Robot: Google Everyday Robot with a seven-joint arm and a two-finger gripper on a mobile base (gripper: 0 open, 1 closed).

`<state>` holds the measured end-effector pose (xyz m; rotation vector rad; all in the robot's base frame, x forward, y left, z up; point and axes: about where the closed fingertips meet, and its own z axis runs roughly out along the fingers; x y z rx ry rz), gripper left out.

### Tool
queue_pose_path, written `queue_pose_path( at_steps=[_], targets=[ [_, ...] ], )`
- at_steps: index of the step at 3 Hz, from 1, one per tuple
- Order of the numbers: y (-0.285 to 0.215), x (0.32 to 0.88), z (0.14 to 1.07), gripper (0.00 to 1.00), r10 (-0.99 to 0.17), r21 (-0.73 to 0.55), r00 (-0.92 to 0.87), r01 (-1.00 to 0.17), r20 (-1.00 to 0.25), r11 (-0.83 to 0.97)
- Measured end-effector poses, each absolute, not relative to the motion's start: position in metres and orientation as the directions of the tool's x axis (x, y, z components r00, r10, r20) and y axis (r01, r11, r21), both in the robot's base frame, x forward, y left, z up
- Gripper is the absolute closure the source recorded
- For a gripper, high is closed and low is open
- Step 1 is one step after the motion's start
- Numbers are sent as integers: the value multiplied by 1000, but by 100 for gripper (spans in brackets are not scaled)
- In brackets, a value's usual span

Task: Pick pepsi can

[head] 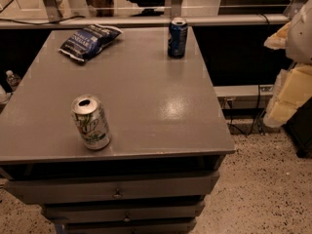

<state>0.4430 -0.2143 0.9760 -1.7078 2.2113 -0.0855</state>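
The pepsi can (177, 37), dark blue with a silver top rim, stands upright at the far right of the grey table (146, 101), near its back edge. My gripper (288, 94) shows as cream and white parts at the right edge of the camera view. It is off the table's right side, well apart from the can and lower right of it. Nothing is in it that I can see.
A silver-white can with green lettering (91, 122) stands open near the table's front left. A dark blue crinkled snack bag (89, 40) lies at the back left. A rail and glass panel (146, 18) run behind the table. Drawers (117, 191) sit below the top.
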Motion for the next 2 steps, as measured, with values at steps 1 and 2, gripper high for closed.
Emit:
queue_pose_path(
  at_steps=[1,2],
  targets=[
    [-206,471,964,0,-923,-258,-207,-920,-324,297],
    [-191,520,948,0,-882,-265,-180,-911,-435,317]
  ],
)
